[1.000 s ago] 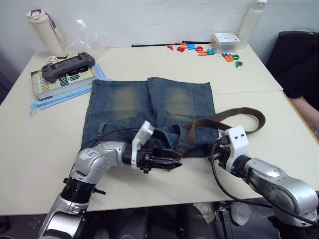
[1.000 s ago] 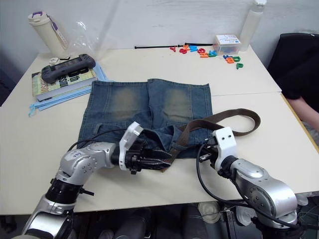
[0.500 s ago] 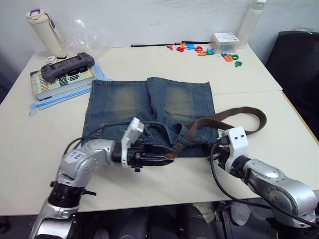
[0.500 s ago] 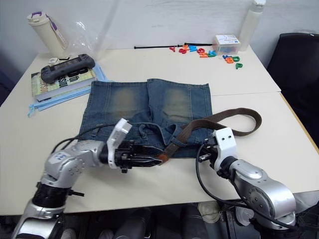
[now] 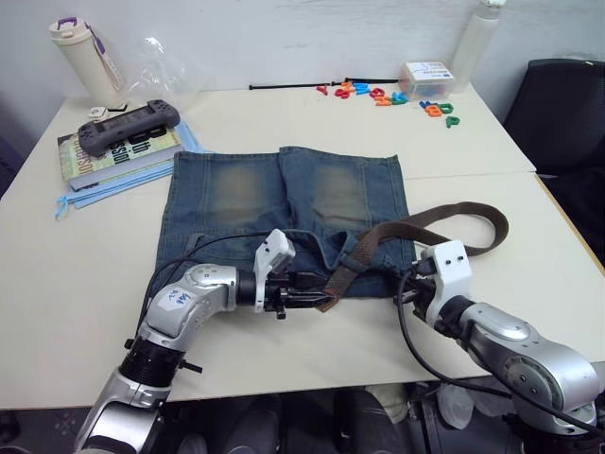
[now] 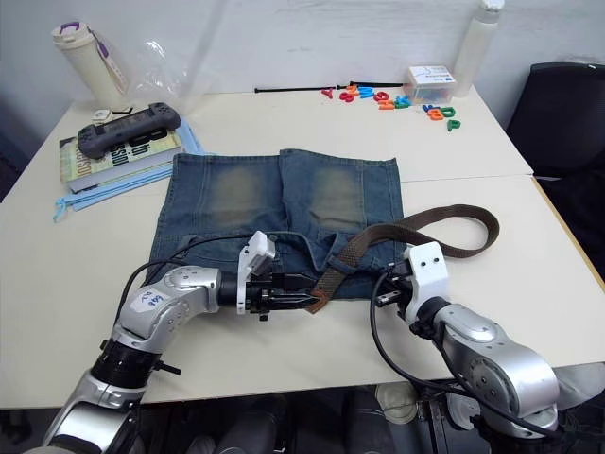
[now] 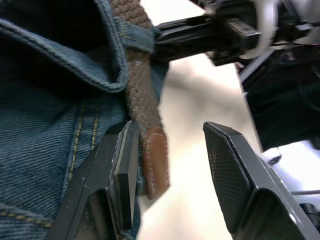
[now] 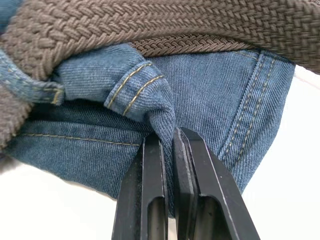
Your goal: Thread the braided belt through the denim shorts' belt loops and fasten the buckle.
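The braided belt (image 5: 430,225) lies across the waistband of the denim shorts (image 5: 284,203), its tan leather tip (image 7: 156,165) sitting between the spread fingers (image 7: 122,175) of the left hand (image 5: 307,300). That hand is open: the tip rests just beside one finger pad and well clear of the other, so nothing is clamped. Just beyond the fingertips the braid passes under a belt loop (image 7: 136,40) on the folded denim edge. From there the strap runs away from the left hand, slants up over the shorts and swings out in a wide loop on the bench (image 5: 492,142) beyond the right hand (image 5: 413,288).

The right hand is closed on a fold of the waistband (image 8: 165,112), its two fingers (image 8: 150,200) pinching the denim edge between them, with the braid lying doubled just past the fingertips. The buckle cannot be made out.

The shorts lie flat in front of both hands, legs pointing away. Farther off to the left-hand side are a stack of books (image 5: 113,151) with a game controller (image 5: 128,123) on top and a tumbler (image 5: 85,61); on the far right-hand side lie coloured letters (image 5: 397,95), a small box (image 5: 427,76) and a white bottle (image 5: 477,43).
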Robot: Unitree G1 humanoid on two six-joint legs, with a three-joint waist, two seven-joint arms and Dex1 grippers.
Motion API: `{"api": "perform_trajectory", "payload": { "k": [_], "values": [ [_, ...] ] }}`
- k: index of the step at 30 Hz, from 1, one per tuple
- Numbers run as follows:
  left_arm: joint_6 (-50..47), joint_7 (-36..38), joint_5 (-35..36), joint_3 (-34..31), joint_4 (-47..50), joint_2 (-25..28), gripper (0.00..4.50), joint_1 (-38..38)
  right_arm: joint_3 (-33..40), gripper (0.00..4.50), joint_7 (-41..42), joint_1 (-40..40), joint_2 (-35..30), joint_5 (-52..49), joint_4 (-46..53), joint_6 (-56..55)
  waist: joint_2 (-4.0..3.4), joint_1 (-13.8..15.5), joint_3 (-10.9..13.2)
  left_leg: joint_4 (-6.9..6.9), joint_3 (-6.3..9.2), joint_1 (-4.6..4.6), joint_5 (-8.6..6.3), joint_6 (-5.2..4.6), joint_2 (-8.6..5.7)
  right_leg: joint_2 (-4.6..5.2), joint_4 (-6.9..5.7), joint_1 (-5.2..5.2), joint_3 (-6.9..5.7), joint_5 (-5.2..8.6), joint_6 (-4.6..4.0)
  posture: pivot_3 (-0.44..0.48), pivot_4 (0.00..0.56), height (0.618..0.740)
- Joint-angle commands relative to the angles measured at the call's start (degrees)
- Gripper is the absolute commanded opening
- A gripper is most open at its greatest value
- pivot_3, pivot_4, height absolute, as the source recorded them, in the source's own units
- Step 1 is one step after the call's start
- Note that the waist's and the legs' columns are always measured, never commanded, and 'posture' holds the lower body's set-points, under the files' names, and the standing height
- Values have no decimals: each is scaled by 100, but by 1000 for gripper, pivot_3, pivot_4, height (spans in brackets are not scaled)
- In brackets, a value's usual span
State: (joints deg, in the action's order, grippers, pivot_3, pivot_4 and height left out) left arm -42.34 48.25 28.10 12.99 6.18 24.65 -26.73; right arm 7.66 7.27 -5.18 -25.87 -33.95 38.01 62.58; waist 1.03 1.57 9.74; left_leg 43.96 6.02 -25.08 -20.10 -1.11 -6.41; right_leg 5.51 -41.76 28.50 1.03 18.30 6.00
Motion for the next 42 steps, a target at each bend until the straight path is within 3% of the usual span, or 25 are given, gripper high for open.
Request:
{"api": "perform_trajectory", "payload": {
  "k": [1,5,19,22,26,32,42],
  "values": [
    [154,-97,-209,20,35,-16,2387,-27,216,0,-102,102,31,75,221,9,0,-1,0,0,0,0,0,0,0,0,0,0,0,0,0,0,150,659],
    [-65,-147,-62,-184,146,-33,2387,-6,229,0,-143,140,61,71,258,13,0,-1,0,0,0,0,0,0,0,0,0,-1,0,0,0,0,150,659],
    [-48,-254,-381,206,318,-232,2387,-21,145,0,-135,70,146,149,181,-39,0,4,0,1,0,0,0,0,-1,0,0,-2,0,0,1,0,150,659],
    [-36,-245,-347,155,312,-294,1591,-41,127,0,-142,60,180,171,170,-52,0,0,0,1,0,0,0,0,-1,0,0,-1,0,0,1,0,150,659],
    [-38,-170,-320,147,343,-288,78,-64,123,0,-127,50,206,219,154,-62,0,-1,0,1,0,0,0,0,-1,0,0,-1,0,0,1,0,150,659],
    [-306,-14,7,-110,576,-179,78,-46,94,0,-113,28,211,259,103,-100,0,-3,0,1,0,0,0,0,-1,0,0,0,0,0,1,0,150,659],
    [-1053,725,965,-953,1289,1150,78,220,333,0,24,-67,-34,314,-46,-144,-6,-30,2,-4,0,0,1,3,3,-4,-3,6,1,0,-1,0,150,659]
  ]
}}
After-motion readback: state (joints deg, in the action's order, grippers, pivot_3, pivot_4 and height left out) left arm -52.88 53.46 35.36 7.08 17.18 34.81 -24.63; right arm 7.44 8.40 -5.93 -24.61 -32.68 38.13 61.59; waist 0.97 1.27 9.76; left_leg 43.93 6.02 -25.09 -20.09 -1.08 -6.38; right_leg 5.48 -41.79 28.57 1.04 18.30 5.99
